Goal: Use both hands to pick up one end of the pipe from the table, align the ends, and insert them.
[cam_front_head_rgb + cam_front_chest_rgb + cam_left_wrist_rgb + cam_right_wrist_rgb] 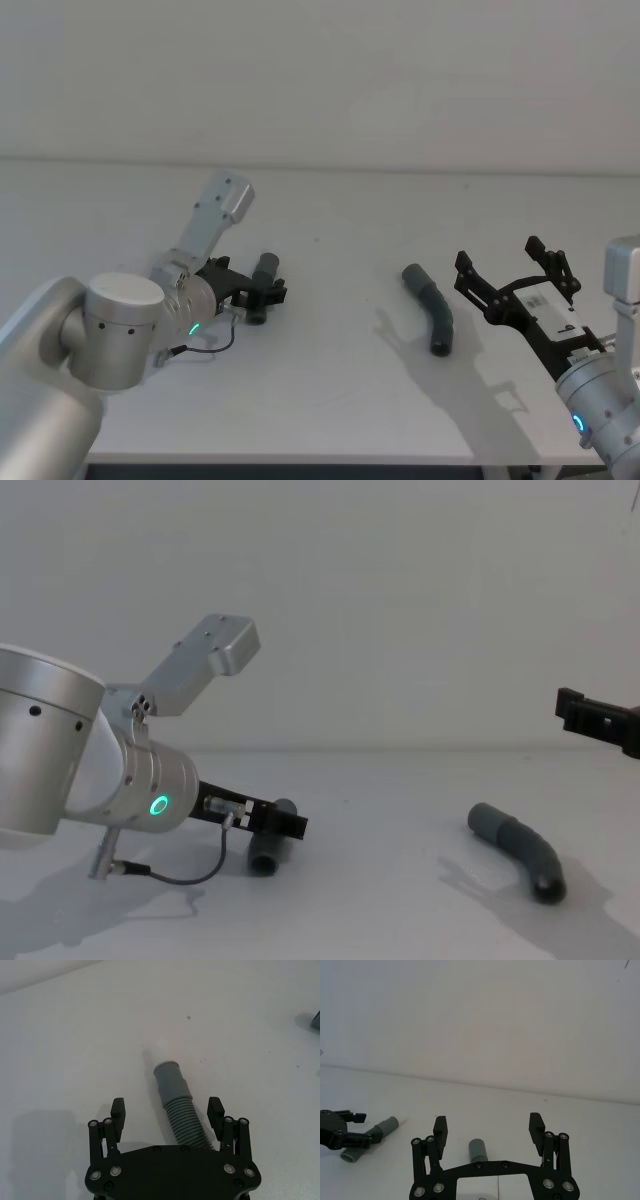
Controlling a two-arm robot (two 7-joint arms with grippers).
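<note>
While the black plastic left claw (166, 1107) gapes astride the straight ribbed grey pipe piece (172, 1087), its rear hidden | right claw (498, 255) spread, apart from bent grey pipe piece (432, 308) | open white counter (340, 390) between pieces

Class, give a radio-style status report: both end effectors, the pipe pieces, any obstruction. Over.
Left end effector open, straddling straight pipe piece on table. Right end effector open, raised beside bent piece. Pieces apart, unjoined.

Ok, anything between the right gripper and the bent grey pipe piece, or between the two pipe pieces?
Nothing visible. The right gripper hangs open beside the bent dark grey pipe piece; only bare white table lies between them, and between that piece and the straighter grey pipe piece inside the open jaws of the left gripper.
</note>
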